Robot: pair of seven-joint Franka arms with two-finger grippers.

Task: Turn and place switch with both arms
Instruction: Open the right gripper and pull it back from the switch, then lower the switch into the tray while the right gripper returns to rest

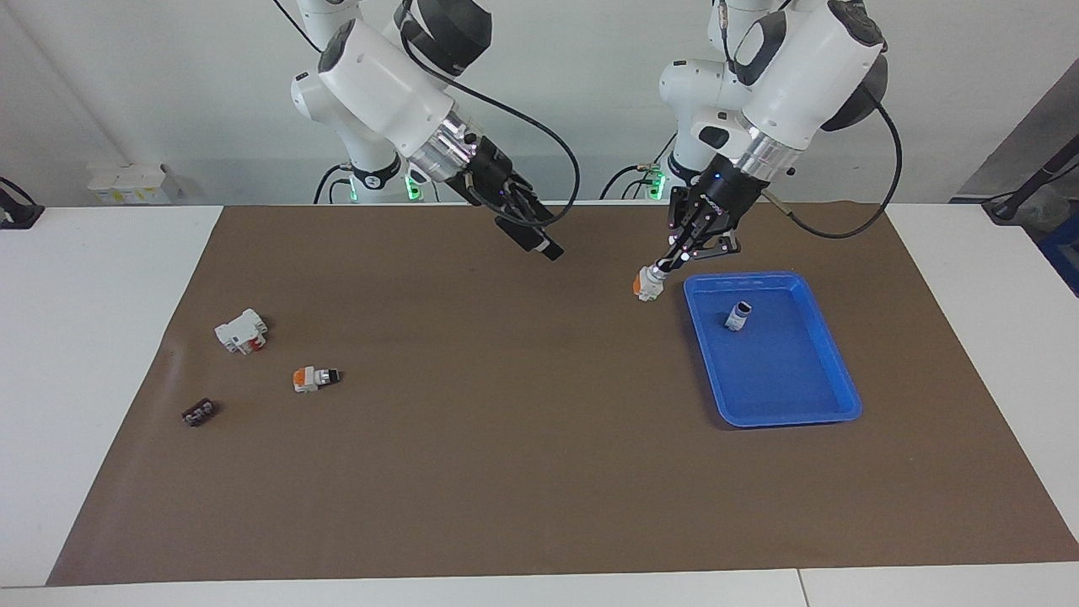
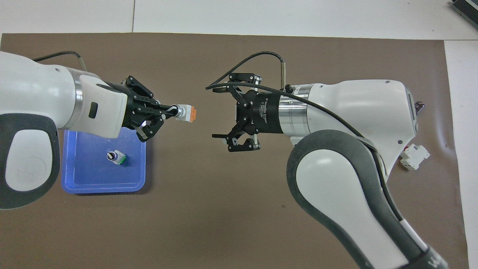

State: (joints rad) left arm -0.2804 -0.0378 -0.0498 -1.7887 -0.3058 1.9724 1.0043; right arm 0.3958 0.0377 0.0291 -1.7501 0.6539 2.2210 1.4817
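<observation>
My left gripper [image 1: 668, 265] [image 2: 168, 111] is shut on a switch [image 1: 647, 283] [image 2: 186, 113], held by its tip end in the air over the mat, just beside the blue tray [image 1: 792, 396] [image 2: 86, 185]. Its orange end points toward my right gripper. My right gripper [image 1: 533, 233] [image 2: 216, 112] is open and empty, in the air over the mat's middle, facing the held switch with a gap between them. A second orange-ended switch [image 1: 314, 378] lies on the mat toward the right arm's end; the overhead view hides it under the right arm.
A small switch-like piece with a green end [image 1: 738, 315] [image 2: 116, 157] stands in the tray. A larger white block with a red mark [image 1: 241, 330] [image 2: 414, 157] and a flat black piece [image 1: 200, 413] [image 2: 420, 106] lie near the second switch.
</observation>
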